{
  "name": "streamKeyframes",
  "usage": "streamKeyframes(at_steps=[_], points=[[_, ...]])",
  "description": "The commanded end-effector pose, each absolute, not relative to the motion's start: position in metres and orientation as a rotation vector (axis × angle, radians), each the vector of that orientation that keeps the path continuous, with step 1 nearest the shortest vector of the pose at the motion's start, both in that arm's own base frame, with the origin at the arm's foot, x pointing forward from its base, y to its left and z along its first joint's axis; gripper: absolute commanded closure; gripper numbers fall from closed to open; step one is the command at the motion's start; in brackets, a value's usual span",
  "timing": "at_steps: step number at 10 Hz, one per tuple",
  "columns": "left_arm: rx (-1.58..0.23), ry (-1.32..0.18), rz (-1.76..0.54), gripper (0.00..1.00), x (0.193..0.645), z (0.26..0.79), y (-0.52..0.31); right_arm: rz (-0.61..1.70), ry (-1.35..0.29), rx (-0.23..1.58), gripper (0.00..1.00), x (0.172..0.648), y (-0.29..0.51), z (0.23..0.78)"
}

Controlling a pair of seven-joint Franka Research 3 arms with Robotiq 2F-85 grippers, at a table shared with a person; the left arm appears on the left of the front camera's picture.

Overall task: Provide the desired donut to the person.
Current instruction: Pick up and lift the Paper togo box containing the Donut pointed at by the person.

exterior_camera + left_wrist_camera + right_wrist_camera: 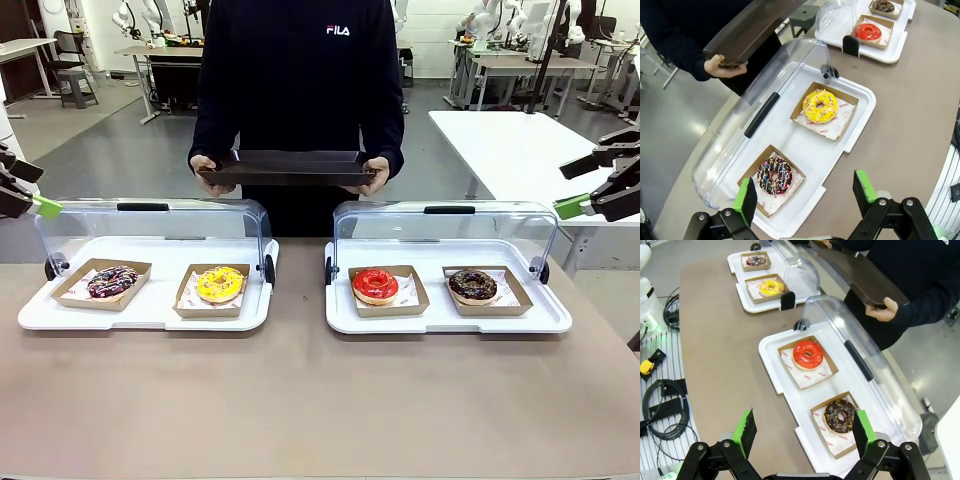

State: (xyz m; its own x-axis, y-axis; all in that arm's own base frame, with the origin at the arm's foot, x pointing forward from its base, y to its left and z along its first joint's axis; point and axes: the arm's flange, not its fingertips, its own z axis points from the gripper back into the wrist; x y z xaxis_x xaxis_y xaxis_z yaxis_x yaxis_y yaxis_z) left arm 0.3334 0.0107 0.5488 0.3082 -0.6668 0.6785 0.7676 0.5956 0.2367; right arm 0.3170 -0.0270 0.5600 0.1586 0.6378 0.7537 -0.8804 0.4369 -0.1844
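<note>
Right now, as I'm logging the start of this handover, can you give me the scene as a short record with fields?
Person: stands at far side in black sweatshirt, both hands holding a flat dark rectangular tray
Left white plastic tray: clear dome lid open; dark sprinkled donut and yellow sprinkled donut, each in a brown card box
Right white plastic tray: clear dome lid open; red glazed donut and chocolate donut, boxed likewise
Left gripper: open, holding nothing, raised
Right gripper: open, holding nothing, raised
</note>
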Motion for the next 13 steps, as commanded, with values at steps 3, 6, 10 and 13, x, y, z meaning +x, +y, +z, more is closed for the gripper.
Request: streamKeyframes(at_steps=[3, 6, 10, 13], points=[[-0.155, -0.898, -0.986, 0.0, 0.289, 0.49, 0.001, 1.11, -0.878, 0.35, 0.0, 0.296, -0.013, 0.529], [-0.159, -0.904, -0.999, 0.0, 0.29, 0.489, 0.0, 1.12, -0.868, 0.344, 0.0, 0.297, -0.012, 0.529], [-0.149, -0.864, -0.98, 0.0, 0.337, 0.549, 0.009, 1.124, -0.869, 0.334, 0.0, 0.317, -0.023, 0.559], [-0.149, -0.864, -0.98, 0.0, 0.337, 0.549, 0.009, 1.124, -0.869, 0.334, 0.0, 0.317, -0.023, 0.559]])
